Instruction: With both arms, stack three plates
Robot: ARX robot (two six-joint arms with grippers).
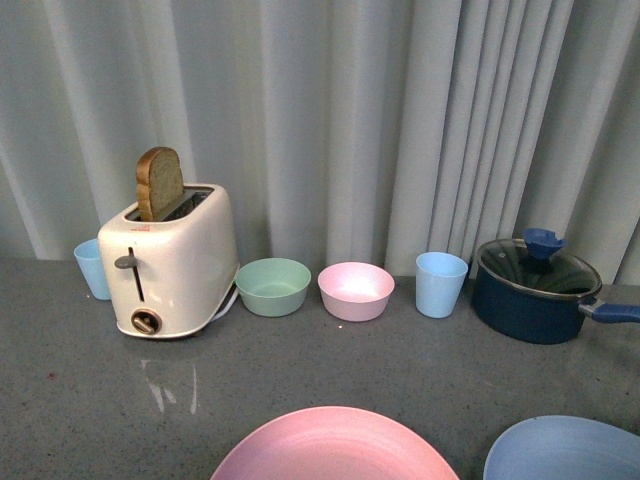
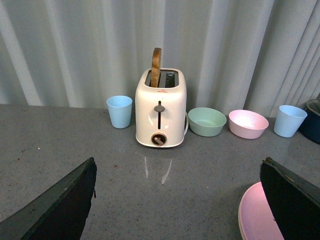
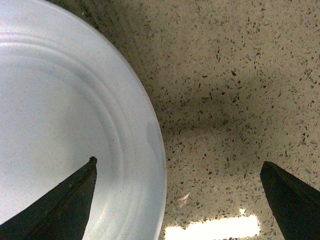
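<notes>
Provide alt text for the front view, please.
A pink plate and a light blue plate sit nearest on a grey counter; behind stand a toaster holding bread, a green bowl, a pink bowl, two blue cups and a lidded pot.

Light: was bright, even, overhead.
Glare: white patch sat on bench (image 3: 215, 229); streaks before toaster (image 1: 175, 265).
Shadows: soft band beside light blue plate (image 3: 60, 125).
Focus: was sharp.

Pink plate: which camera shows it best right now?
The front view: the pink plate shows its far rim and much of its well, cut off only by the picture's bottom edge. The left wrist view catches just a small slice of its edge. The right wrist view shows none of it.
</notes>
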